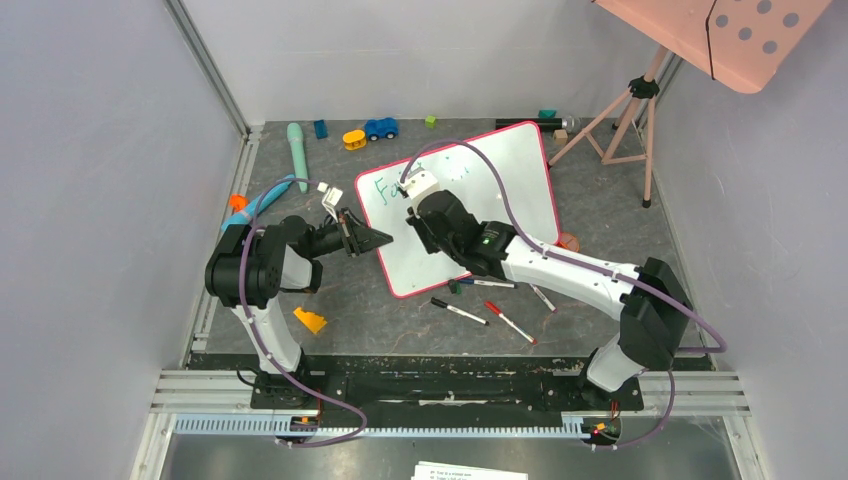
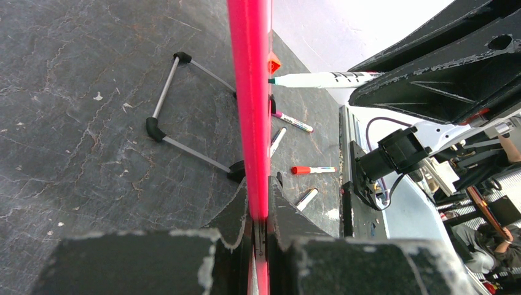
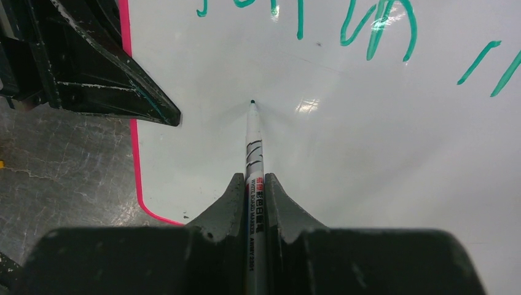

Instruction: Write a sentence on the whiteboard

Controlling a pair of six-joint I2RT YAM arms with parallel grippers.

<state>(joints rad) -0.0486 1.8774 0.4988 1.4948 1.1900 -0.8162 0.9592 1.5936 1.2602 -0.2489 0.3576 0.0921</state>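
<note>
whiteboard (image 1: pixel 527 165) sits angled mid-table. left gripper (image 2: pixel 258 215) is pinched tight on its pink-red rim at the left edge. right gripper (image 3: pixel 254 190) is clamped on a green whiteboard marker (image 3: pixel 252 141), tip on the board just below the green sentence (image 3: pixel 375 31). spare markers (image 1: pixel 458 311) lie by the board's near edge.

Light bright, even, from overhead; shadows soft. Glare patch on whiteboard (image 3: pixel 381 184) just ahead of the right fingers (image 3: pixel 224 206), beside the marker (image 3: pixel 254 147) tip. Beyond the left fingers (image 2: pixel 289 215) the wall looks pale; finger bases blurred.
</note>
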